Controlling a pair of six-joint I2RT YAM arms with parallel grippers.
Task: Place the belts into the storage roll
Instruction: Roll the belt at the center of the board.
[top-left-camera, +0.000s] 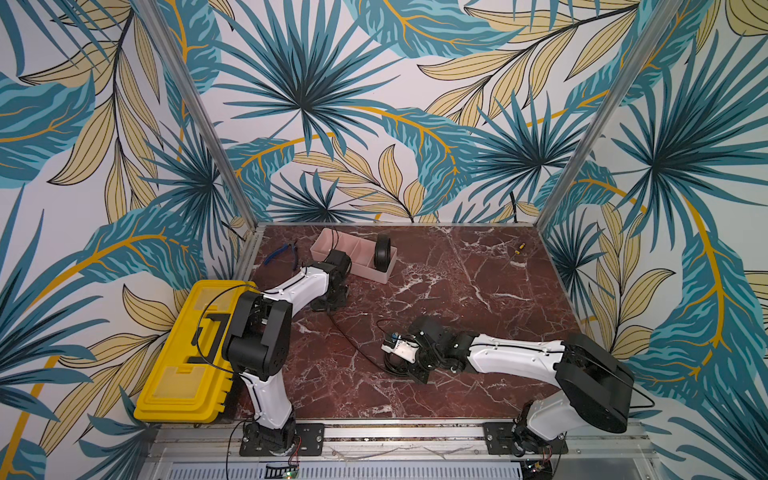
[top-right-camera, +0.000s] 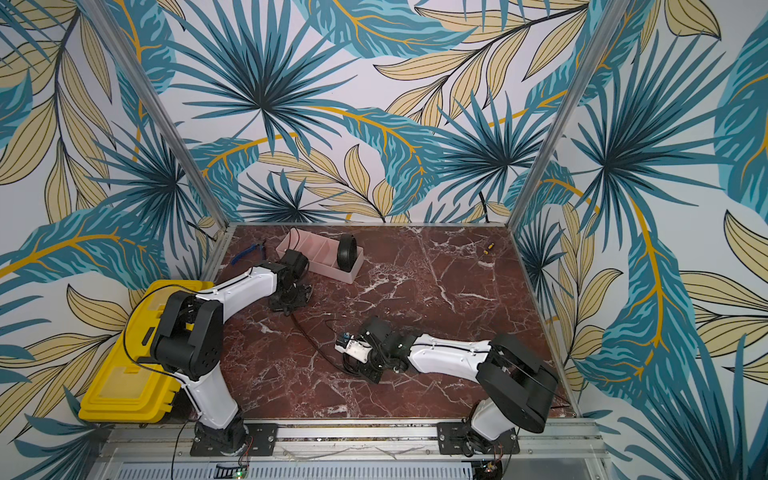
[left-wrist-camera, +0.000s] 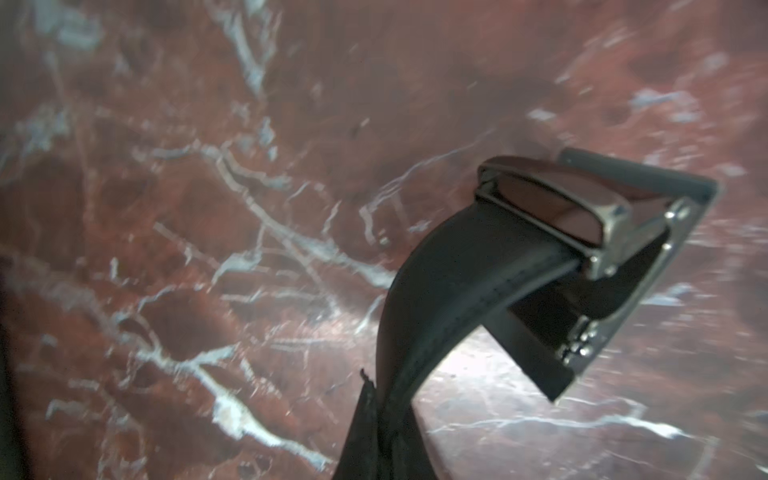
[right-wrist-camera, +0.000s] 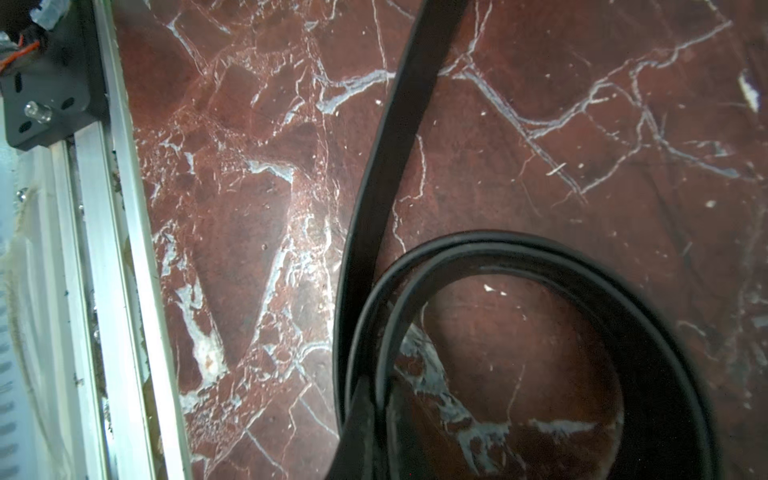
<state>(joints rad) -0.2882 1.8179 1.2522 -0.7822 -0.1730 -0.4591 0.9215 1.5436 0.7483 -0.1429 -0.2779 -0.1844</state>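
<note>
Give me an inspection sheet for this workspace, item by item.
Surface: red marble tabletop.
Job's things: pink storage roll at the back, coiled belt upright in its end compartment; loose belt on the tabletop, silver buckle at one end.
Clutter: yellow toolbox, blue pliers, small screwdriver.
Grippers: left gripper and right gripper both shut on the loose belt.
Cables: thin black cable looping over the toolbox.
Surroundings: leaf-print walls, aluminium posts.

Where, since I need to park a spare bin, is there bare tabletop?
Bare marble table lies between the pink tray and the screwdriver, and along the front edge between the arm bases. Crowded: the left-centre, where the loose belt runs from left arm to right arm, and the far-left corner with pliers.
</note>
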